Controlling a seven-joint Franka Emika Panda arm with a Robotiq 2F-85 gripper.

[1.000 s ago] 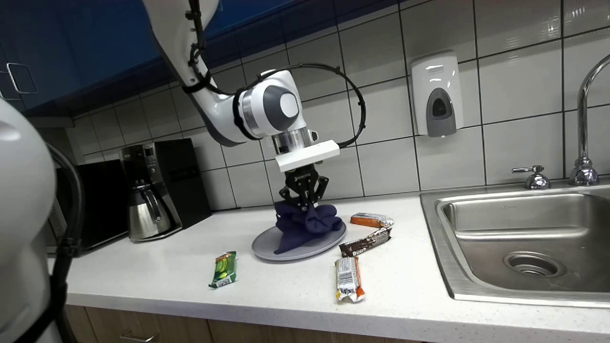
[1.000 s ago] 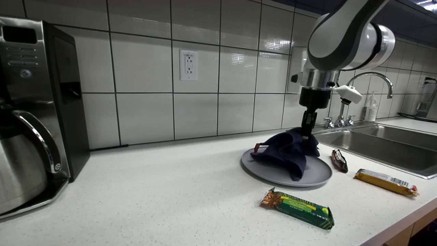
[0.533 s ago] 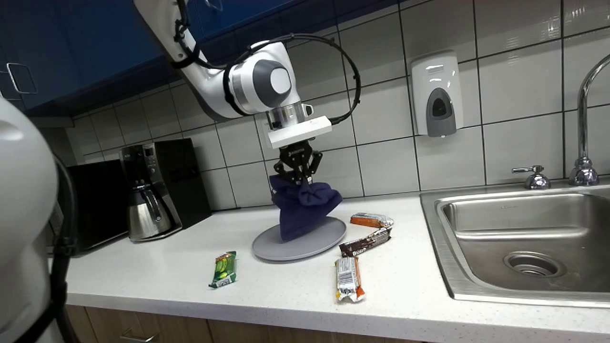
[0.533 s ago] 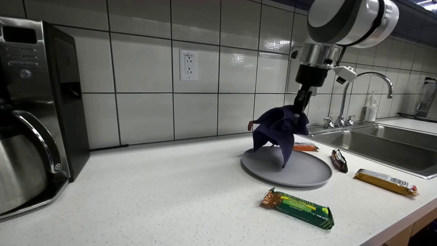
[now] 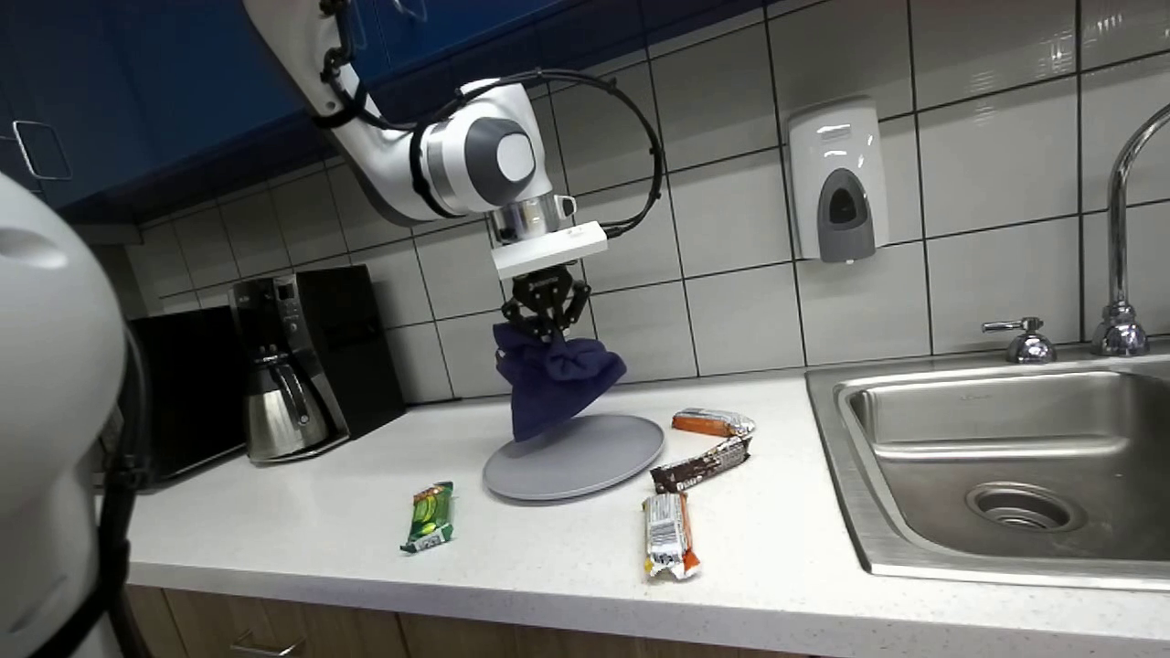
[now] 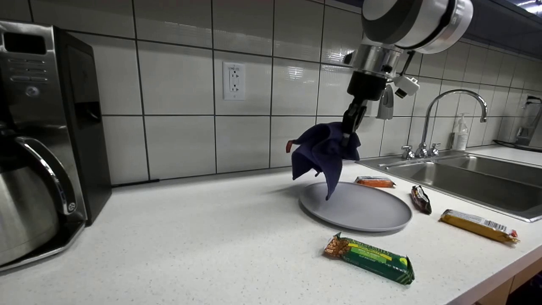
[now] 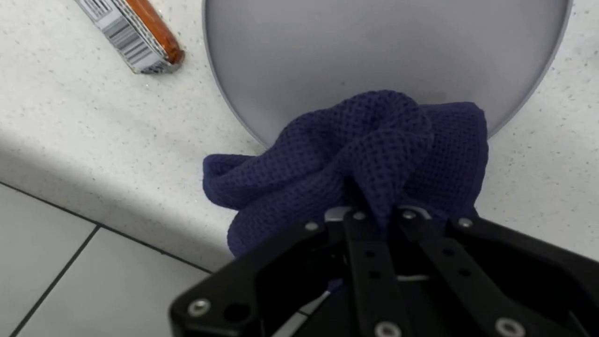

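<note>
My gripper [image 5: 550, 334] is shut on a dark purple-blue woven cloth [image 5: 556, 384]. In an exterior view the gripper [image 6: 348, 134] tilts a little, and the cloth [image 6: 322, 152] hangs in folds with a small red tag at one side. In the wrist view a pinched fold of the cloth [image 7: 318, 154] runs up between the fingertips [image 7: 380, 215]. The cloth hangs above the wall-side edge of a round grey plate [image 5: 585, 471], which also shows in an exterior view [image 6: 377, 214] and the wrist view [image 7: 374, 51]. The fingertip pads are partly hidden by cloth.
Wrapped bars lie around the plate: green [image 6: 374, 259], brown [image 5: 702, 464], orange [image 5: 713, 422] and a silver-orange one [image 5: 668, 535]. A coffee maker [image 5: 320, 356] stands to one side, a steel sink [image 5: 855, 512] to the other. A tiled wall [image 6: 178, 144] rises behind.
The gripper has lifted the cloth off the plate, where it lay bunched, then carried it leftward in both exterior views. The plate and bars have not moved.
</note>
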